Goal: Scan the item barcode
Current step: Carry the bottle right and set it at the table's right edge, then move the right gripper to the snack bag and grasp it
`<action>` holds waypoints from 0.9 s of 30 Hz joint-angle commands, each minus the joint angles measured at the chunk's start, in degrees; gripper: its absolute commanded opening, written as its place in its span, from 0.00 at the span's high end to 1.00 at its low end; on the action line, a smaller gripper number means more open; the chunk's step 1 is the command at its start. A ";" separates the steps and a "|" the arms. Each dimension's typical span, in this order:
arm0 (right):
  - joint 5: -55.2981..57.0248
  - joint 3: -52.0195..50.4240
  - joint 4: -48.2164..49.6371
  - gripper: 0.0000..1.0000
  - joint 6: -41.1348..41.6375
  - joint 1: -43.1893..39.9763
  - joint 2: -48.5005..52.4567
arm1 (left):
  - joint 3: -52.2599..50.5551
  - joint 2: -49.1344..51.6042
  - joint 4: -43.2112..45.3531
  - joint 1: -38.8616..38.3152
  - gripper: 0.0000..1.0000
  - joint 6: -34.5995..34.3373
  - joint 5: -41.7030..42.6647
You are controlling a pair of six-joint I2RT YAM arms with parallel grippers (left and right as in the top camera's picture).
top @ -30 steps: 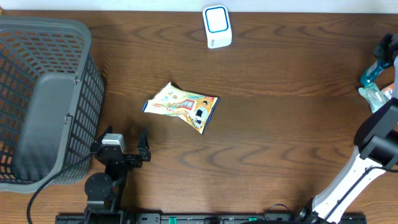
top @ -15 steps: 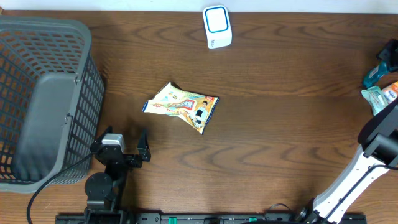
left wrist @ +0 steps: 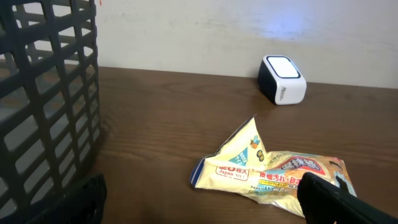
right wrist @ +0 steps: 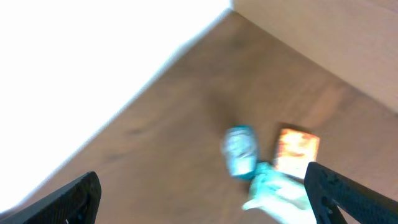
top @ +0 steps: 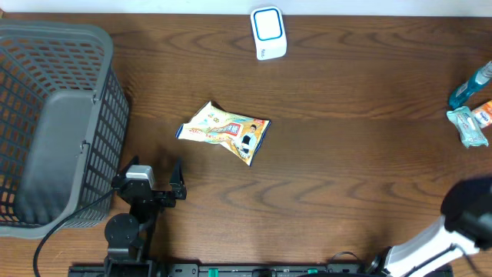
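Observation:
The item, a yellow snack packet (top: 225, 131), lies crumpled in the middle of the table. In the left wrist view the packet (left wrist: 273, 171) is just ahead of my fingers. No barcode shows on it. The white scanner (top: 268, 32) with a blue ring stands at the far edge, also visible from the left wrist as the scanner (left wrist: 283, 79). My left gripper (top: 147, 182) rests open near the front left, and in its own view the gripper (left wrist: 208, 205) holds nothing. My right gripper (right wrist: 208, 202) is open and empty, high above the table's right end.
A grey mesh basket (top: 54, 123) fills the left side, close beside my left gripper. At the right edge lie a teal bottle (top: 469, 86), a teal packet (top: 469, 127) and an orange box (top: 484, 114). The right arm's dark link (top: 470, 204) is at the front right.
The right gripper has opened wide and the right arm has drawn back from the things at the right edge toward the front. The left arm and snack packet have not moved.

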 commanded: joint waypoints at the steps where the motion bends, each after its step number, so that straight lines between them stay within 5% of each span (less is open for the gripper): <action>1: -11.30 1.07 -3.23 0.01 4.48 3.06 -5.73 | -1.40 -0.11 -1.09 -0.20 0.02 0.76 0.57; 10: -14.64 0.46 -16.02 0.01 4.46 20.76 -7.72 | -1.40 -0.11 -1.09 -0.17 0.02 0.76 0.57; 12: -15.15 -0.15 -17.77 0.07 4.44 26.01 -6.58 | -1.40 -0.11 -1.09 -0.20 0.02 0.76 0.57; 13: -15.06 -0.44 -18.64 0.34 4.37 29.24 -5.66 | -1.40 -0.11 -1.09 -0.20 0.02 0.76 0.57; 14: -15.06 -0.74 -18.99 0.46 4.17 31.71 -4.81 | -1.40 -0.11 -1.07 -0.20 0.02 0.76 0.57; 15: -15.06 -1.38 -19.41 0.80 3.96 35.76 -3.21 | -1.40 -0.11 -1.09 -0.20 0.02 0.76 0.57; 16: -15.08 -1.79 -19.52 0.96 3.76 37.92 -2.21 | -1.40 -0.11 -1.09 -0.20 0.02 0.76 0.57; 27: -25.20 -3.76 -15.37 0.99 -2.45 59.17 19.65 | -1.40 -0.11 -1.07 -0.20 0.02 0.76 0.57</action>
